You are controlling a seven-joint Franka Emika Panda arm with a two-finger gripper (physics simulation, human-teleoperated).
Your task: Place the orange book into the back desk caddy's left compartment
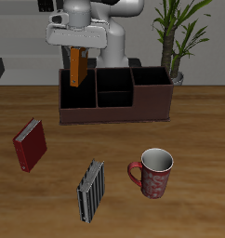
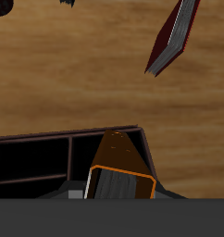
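The gripper (image 1: pixel 78 44) is squeezing the top of the orange book (image 1: pixel 78 67), hanging upright over the left compartment (image 1: pixel 77 93) of the back desk caddy (image 1: pixel 114 113). Its fingers are partly hidden. Only the wrist view is showing the book's (image 2: pixel 120 176) end.

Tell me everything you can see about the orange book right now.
The orange book is a small hardcover with an orange cover and pale page edges. It hangs upright, held from above in the claw, its lower end over the left compartment of the back desk caddy. Whether it has entered the cell is unclear. The wrist view shows it end-on, beside the caddy's outer wall. Only the claw visibly touches it.
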